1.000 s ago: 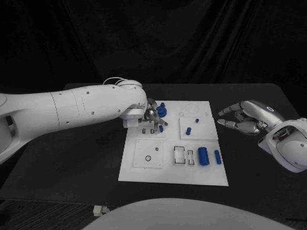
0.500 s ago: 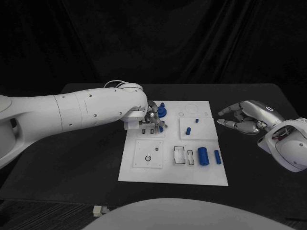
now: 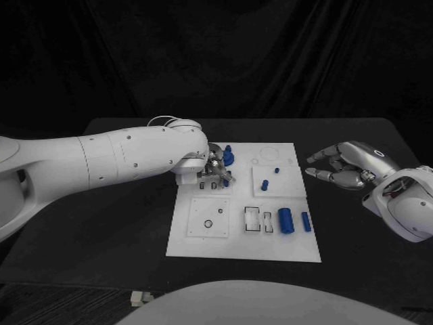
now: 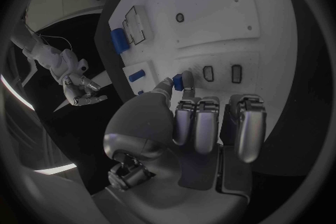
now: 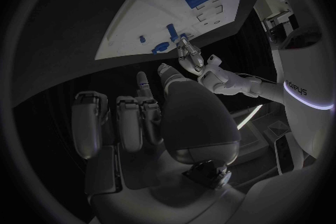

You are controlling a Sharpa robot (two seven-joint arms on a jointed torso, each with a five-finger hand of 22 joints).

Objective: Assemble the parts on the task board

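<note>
White task board (image 3: 207, 237) flat at centre of black table (image 3: 99, 237). Small blue peg (image 4: 178, 82) pinched between thumb and a fingertip of left hand (image 3: 214, 166), low over far left section of board, just beside two small rectangular slots (image 4: 222, 73). Remaining fingers of left hand curled side by side above board surface. Whether peg touches board: cannot tell.

Further blue parts on board: upright blue piece (image 3: 227, 156) at far edge next to left hand; short blue peg (image 3: 265, 184) and smaller blue stub (image 3: 278, 169) on far right section; thick blue cylinder (image 3: 287, 221) and thin blue pin (image 3: 306, 221) lying side by side at near right. Ring-shaped recess (image 3: 209, 223) on near left section.

Right hand (image 3: 342, 166) raised over table just off right edge of board, apart from it, fingers curled inward, holding nothing.
</note>
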